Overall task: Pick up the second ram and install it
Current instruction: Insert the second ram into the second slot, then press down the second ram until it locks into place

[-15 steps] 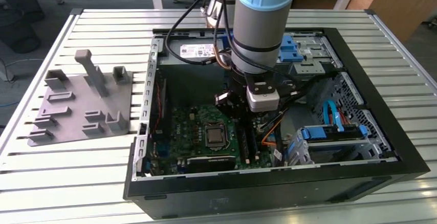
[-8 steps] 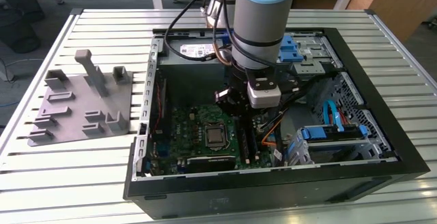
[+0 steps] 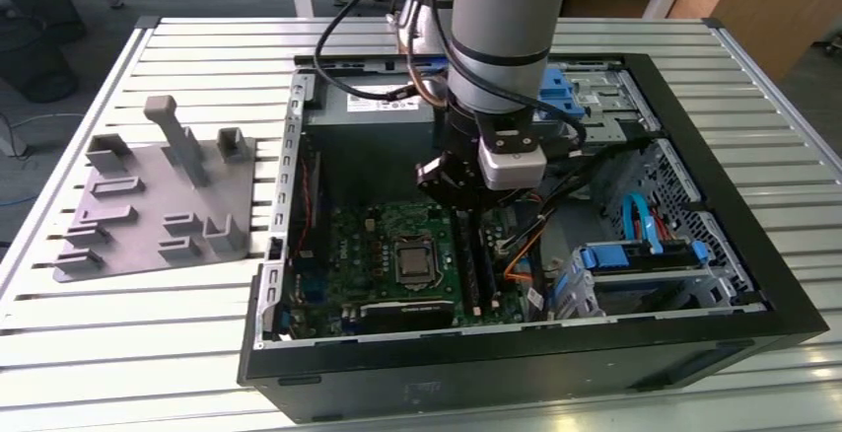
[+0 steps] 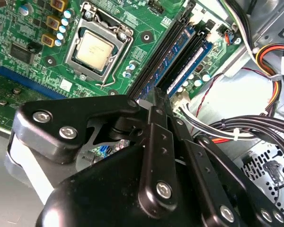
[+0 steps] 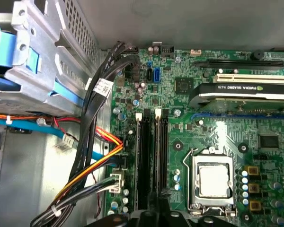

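Second ram (image 4: 191, 66): taken to be the blue-green strip standing on edge in the memory slots (image 5: 151, 156) of the motherboard (image 3: 382, 245), inside the open computer case (image 3: 736, 328). In the second wrist view two blue strips run side by side there. I cannot say for sure which is the second, and the point marks the one on the cable side.

Gripper (image 4: 156, 97): low over the board, tips at the end of the slots nearest the camera. Fingers drawn narrow, nearly together. Whether they pinch the stick's top edge or only rest on it is hidden by the linkage.

Key relation: the stick's long axis runs straight away from the fingertips, along the slots, towards the white latches (image 5: 138, 116) at the far end. The gripper sits in line with that axis, not across it.

Beside the slots: processor socket (image 5: 213, 179) on one side, bundle of coloured cables (image 5: 92, 170) on the other, close to the slots.
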### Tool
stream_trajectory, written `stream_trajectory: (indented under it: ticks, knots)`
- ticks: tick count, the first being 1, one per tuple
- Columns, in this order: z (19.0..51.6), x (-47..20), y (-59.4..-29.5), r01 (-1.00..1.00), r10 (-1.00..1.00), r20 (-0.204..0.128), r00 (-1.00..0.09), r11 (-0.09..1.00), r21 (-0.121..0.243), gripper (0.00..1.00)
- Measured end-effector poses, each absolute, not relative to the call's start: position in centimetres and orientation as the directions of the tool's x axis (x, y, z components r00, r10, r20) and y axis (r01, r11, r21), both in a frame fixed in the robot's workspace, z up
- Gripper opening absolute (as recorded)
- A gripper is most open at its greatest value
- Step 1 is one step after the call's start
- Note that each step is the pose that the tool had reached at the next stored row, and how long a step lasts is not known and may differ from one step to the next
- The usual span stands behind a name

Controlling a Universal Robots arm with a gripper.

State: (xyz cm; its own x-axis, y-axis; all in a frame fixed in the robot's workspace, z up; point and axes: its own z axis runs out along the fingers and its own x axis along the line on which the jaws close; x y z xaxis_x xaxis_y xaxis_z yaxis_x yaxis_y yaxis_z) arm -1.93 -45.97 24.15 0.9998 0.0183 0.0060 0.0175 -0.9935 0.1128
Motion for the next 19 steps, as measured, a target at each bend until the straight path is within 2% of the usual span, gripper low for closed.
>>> stream_trajectory:
  ticks: [1,19]
  knots:
    - [24.21,-1.93,-45.95,0.017,0.018,0.006,1.000,-0.994,0.112,0.10]
    - [24.09,-1.93,-45.94,0.017,0.018,0.006,1.000,-0.994,0.111,0.10]
